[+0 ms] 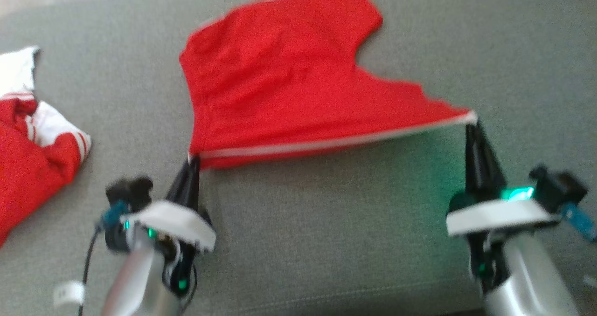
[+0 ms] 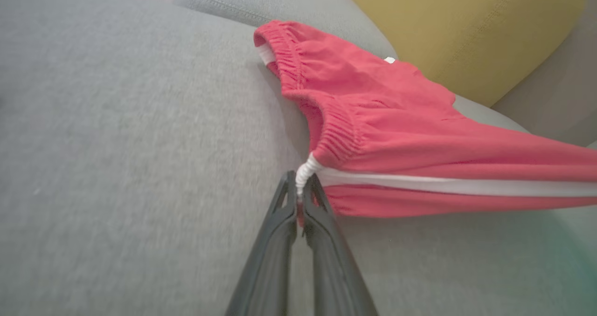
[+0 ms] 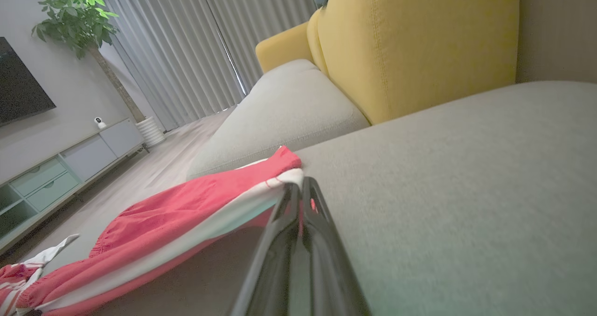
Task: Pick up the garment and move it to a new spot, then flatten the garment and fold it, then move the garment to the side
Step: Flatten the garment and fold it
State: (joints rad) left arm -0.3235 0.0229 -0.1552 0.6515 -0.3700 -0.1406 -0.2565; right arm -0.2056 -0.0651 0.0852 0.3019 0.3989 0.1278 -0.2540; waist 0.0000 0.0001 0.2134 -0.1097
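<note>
The garment [image 1: 289, 73] is a pair of red shorts with a white side stripe, stretched over the grey sofa seat [image 1: 326, 232]. My left gripper [image 1: 193, 160] is shut on its near left corner, at the elastic waistband [image 2: 303, 174]. My right gripper [image 1: 471, 122] is shut on the near right corner, at the leg hem [image 3: 291, 178]. The striped edge hangs taut between the two grippers, lifted a little off the cushion. The rest of the garment [image 2: 396, 120] trails back onto the seat, and in the right wrist view the garment [image 3: 186, 223] sags away to the left.
A second red and white garment [image 1: 32, 148] lies crumpled at the seat's left edge. Yellow back cushions [image 3: 410, 45] rise behind the seat. Beyond the sofa are wooden floor, grey curtains, a potted plant [image 3: 74, 17] and a low cabinet [image 3: 60, 167].
</note>
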